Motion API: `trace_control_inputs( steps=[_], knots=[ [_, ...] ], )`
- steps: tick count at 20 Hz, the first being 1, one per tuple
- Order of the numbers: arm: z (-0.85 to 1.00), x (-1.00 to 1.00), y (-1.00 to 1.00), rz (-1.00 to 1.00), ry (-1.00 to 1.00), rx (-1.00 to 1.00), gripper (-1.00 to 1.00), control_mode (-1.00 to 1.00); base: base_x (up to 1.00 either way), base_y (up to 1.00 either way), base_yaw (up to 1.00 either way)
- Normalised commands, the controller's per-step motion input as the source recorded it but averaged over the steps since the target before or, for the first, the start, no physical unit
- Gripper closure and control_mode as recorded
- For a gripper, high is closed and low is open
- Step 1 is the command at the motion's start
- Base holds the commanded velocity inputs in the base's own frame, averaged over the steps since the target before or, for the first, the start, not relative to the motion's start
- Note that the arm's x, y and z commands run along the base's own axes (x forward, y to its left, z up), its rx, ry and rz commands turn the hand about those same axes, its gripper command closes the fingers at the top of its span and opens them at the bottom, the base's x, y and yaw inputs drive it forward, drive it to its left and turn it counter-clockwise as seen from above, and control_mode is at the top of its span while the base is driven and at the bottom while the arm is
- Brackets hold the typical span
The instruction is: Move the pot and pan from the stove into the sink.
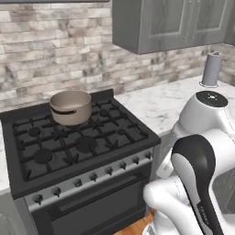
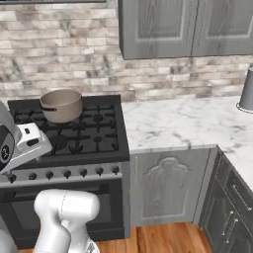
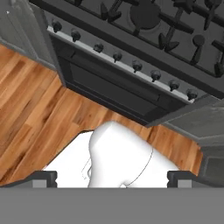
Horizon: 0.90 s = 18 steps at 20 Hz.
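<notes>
So I'm at the approach stage: the pot [image 1: 70,107] sits on the stove's [image 1: 78,142] back-middle burner, untouched, and my gripper [image 3: 112,177] hangs above cooktop height in front of the stove with its jaws spread wide, holding nothing. Next, I judge, I must move the hand over the grates and line up on the pot's rim. The hand view gives me the knobs [image 3: 136,65] and wood floor [image 3: 39,109]; the base views give the pot.
</notes>
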Motion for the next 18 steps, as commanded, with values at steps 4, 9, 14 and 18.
trace_control_inputs(
  steps=[4, 9, 14, 18],
  knots=[
    [0.0, 0.0, 0.0, 0.0, 0.0, 0.0, -1.0, 1.0, 0.1, 0.83, 0.0],
    [0.0, 0.0, 0.0, 0.0, 0.0, 0.0, -1.0, 1.0, 0.02, 0.16, 0.0],
    [0.0, 0.0, 0.0, 0.0, 0.0, 0.0, -1.0, 1.0, 0.06, -0.13, 0.2],
    [0.0, 0.0, 0.0, 0.0, 0.0, 0.0, -1.0, 1.0, 0.0, -0.07, 0.31]
  ],
)
